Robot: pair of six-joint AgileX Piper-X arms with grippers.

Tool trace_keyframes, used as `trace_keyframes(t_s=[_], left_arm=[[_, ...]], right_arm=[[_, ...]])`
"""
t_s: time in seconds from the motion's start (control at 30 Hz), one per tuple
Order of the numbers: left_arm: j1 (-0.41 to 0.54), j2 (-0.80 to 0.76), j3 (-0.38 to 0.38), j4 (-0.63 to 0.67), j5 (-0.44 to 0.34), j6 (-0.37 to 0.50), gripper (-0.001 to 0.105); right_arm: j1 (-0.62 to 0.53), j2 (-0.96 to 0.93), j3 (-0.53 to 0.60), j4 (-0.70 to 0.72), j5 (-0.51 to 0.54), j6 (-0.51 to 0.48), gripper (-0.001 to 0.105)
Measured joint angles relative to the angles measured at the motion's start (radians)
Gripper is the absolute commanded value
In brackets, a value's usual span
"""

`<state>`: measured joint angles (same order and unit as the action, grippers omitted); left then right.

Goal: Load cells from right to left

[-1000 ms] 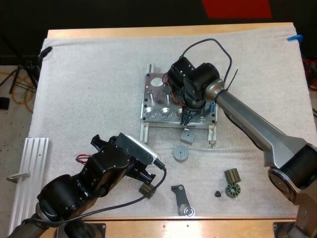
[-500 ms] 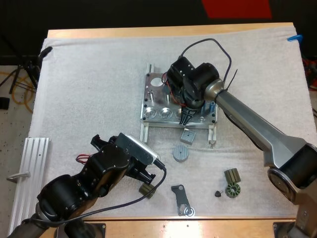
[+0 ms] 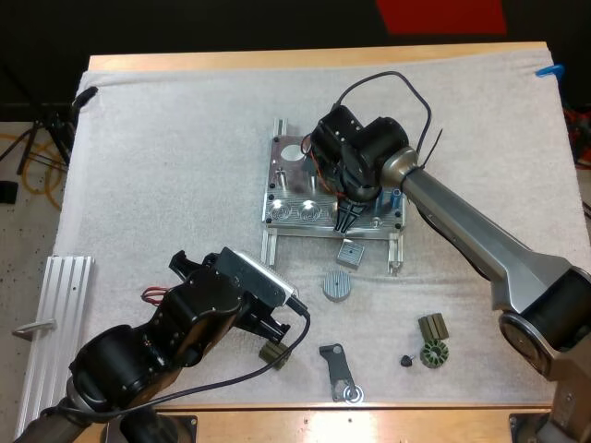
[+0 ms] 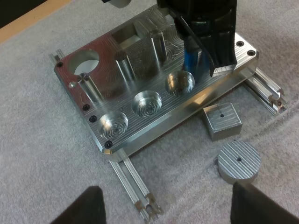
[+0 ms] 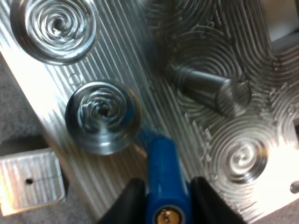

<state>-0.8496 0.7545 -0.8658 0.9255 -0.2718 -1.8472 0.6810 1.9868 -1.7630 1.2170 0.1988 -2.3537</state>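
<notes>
While above one fixture (image 4: 140, 128) with three round pockets (image 4: 147, 103), one blue cylinder (image 5: 162, 163).

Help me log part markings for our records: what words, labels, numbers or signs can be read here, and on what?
None can be read. The metal fixture bears only machining swirls, the blue piece in the right gripper shows no print, and the square block and round disc show only a small centre hole each.
</notes>
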Motion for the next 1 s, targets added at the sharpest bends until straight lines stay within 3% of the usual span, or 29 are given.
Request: trace_keyframes(t_s=[0.07,1.0], left_arm=[[0.000,0.000,0.000,0.000,0.000,0.007,0.057],[0.000,0.000,0.000,0.000,0.000,0.014,0.057]], right_arm=[[0.000,0.000,0.000,-0.007,0.000,0.012,0.042],[0.015,-0.080,0.005,-0.054,0.032,0.051,0.042]])
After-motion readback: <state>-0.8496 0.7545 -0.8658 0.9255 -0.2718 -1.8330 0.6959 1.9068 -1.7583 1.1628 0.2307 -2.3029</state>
